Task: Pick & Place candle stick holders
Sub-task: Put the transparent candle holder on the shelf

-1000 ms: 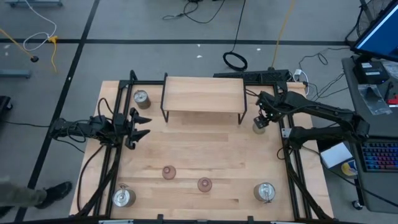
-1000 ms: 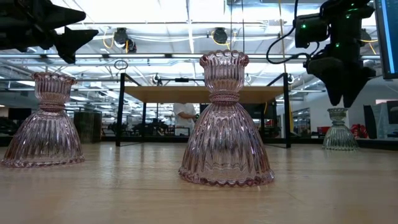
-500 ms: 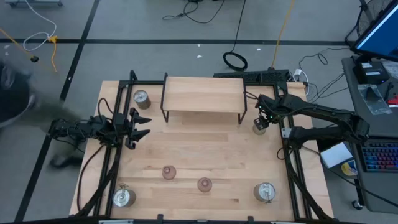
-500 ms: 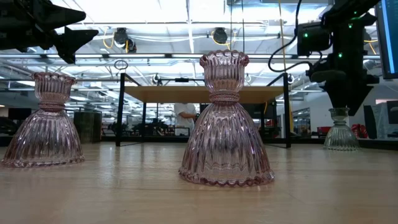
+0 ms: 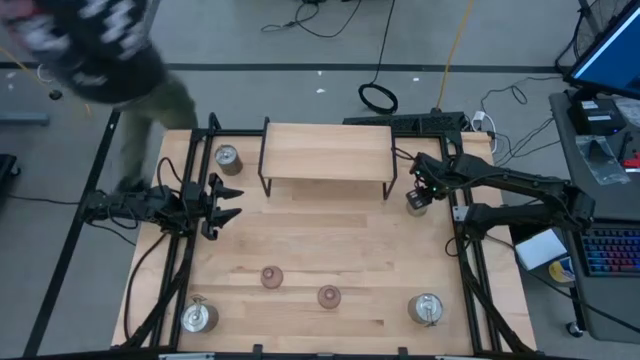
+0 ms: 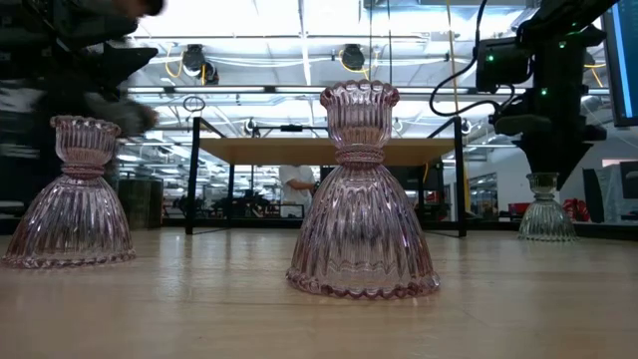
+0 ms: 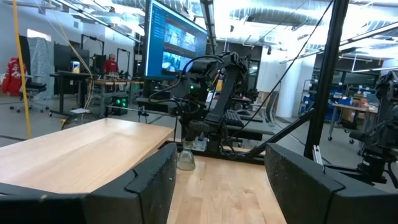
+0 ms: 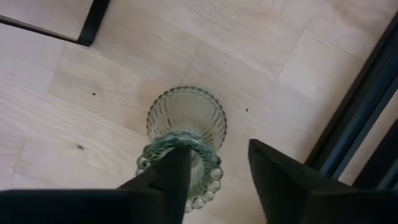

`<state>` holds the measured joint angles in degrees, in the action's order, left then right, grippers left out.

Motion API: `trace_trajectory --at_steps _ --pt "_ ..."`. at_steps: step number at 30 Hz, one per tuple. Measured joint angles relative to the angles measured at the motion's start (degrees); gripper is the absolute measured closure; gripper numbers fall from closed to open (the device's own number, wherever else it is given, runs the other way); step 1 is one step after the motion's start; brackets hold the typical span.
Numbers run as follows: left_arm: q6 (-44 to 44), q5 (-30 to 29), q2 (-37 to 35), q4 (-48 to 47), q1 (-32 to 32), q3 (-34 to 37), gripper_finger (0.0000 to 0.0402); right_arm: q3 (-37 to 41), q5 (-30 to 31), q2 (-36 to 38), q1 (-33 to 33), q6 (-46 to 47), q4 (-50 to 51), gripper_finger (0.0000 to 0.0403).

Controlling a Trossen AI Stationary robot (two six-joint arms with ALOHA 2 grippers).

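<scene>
Since the earlier frame, right gripper (image 5: 418, 196) has dropped onto the greenish glass holder (image 8: 184, 135) by the right shelf leg, and a person (image 5: 95, 45) has come to the table's far-left corner. Its fingers (image 8: 163, 182) straddle the holder's beaded rim, narrowed but not visibly clamped — holder stands upright on the table (image 5: 330, 240). Left gripper (image 5: 228, 203) hovers at the left edge, jaws spread wide, holding nothing. Two pink glass holders (image 5: 271, 277) stand near the front centre; three lidded jars (image 5: 227, 157) sit at the far-left, front-left and front-right corners.
</scene>
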<state>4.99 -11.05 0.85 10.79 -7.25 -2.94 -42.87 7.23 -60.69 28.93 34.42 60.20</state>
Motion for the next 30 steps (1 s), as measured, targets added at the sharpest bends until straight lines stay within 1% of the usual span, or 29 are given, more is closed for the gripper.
trace_trajectory --at_steps 7,11,19,23,30 --pt "0.0 0.0 0.0 0.0 0.0 0.0 0.0158 0.0 0.2 0.0 0.0 0.5 -0.4 0.0338" --pt "0.0 0.0 0.0 0.0 0.0 0.0 0.0158 0.1 0.0 0.0 0.0 0.5 -0.2 0.0369" --pt "0.0 0.0 0.0 0.0 0.0 0.0 0.0158 0.1 0.2 0.0 0.0 1.1 -0.2 0.0365" --pt "0.0 0.0 0.0 0.0 0.0 0.0 0.0158 0.1 0.3 0.2 0.0 0.9 -0.2 0.0371" --pt "0.1 0.0 0.0 0.0 0.0 0.0 0.0158 0.2 0.5 4.3 0.0 0.9 0.1 0.0378"
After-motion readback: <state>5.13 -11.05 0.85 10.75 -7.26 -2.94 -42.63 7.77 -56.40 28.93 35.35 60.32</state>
